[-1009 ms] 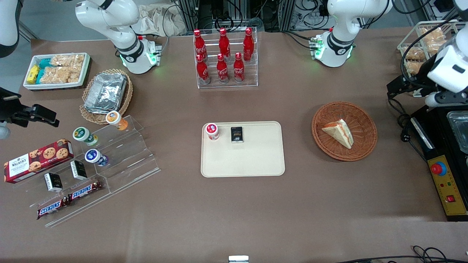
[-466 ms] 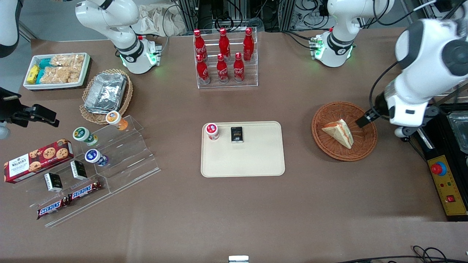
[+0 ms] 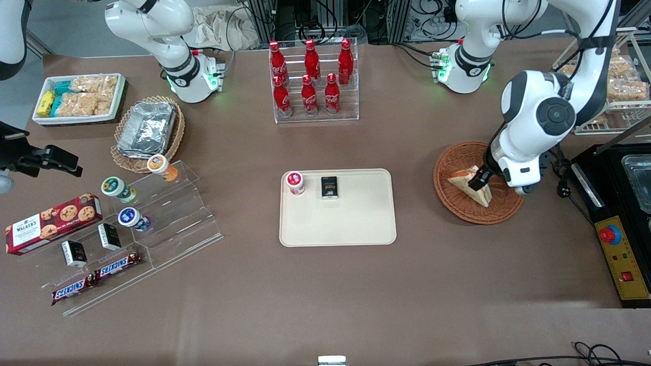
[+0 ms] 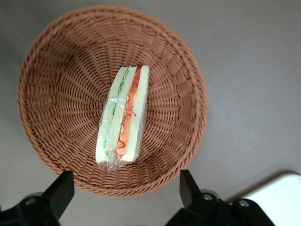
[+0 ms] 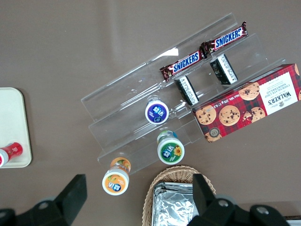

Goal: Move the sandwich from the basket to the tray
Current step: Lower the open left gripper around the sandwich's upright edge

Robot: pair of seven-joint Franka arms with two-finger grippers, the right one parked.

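Observation:
The sandwich [image 3: 462, 181], a plastic-wrapped triangular wedge, lies in the round reddish-brown basket [image 3: 450, 206] toward the working arm's end of the table. In the left wrist view the sandwich [image 4: 123, 115] shows its orange-red and green filling edge-on in the middle of the basket [image 4: 56, 70]. My left gripper [image 3: 478, 179] hovers above the basket, over the sandwich, apart from it. The gripper [image 4: 124, 188] is open, with its fingers [image 4: 59, 192] spread wide and nothing between them. The cream tray [image 3: 356, 223] lies flat at the table's middle, and a corner of the tray [image 4: 277, 193] shows in the wrist view.
A small red-lidded cup [image 3: 295, 183] and a black packet [image 3: 329, 187] stand on the tray's part farther from the front camera. A rack of red bottles [image 3: 313, 81] stands farther back. A black control box with a red button [image 3: 623, 254] sits beside the basket at the table's end.
The left arm has swung in from the table's end and come down over the basket. Its gripper now hangs above the sandwich. The sandwich has not moved.

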